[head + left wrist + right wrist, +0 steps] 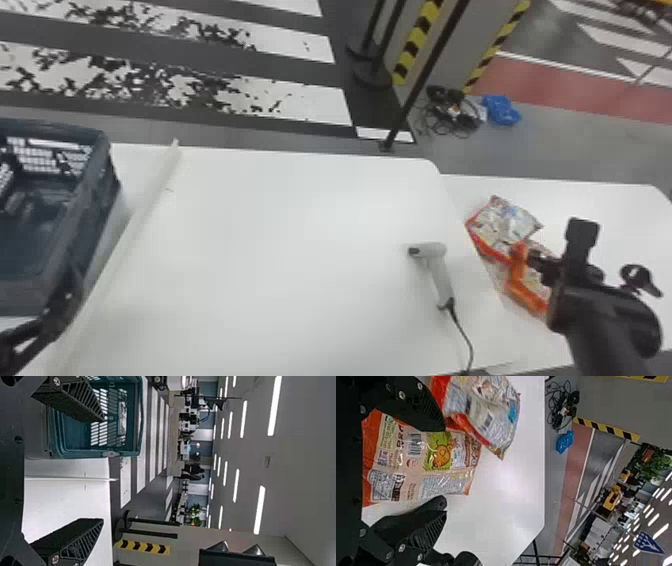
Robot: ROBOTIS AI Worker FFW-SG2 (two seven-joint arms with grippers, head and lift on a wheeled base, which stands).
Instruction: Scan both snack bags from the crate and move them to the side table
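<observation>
Both snack bags [507, 220] lie on the side table [620, 205], right of the head view, one seemingly overlapping the other. The right gripper [590, 270] is there too, fingers spread. Left of the bags, the scanner [438, 272] rests on the main table [300, 225]. At lower left, the left gripper [56, 310], fingers apart, is near the crate [95, 175].

Black cables [445, 113] beside a blue bundle [501, 110] on the floor [575, 145].
</observation>
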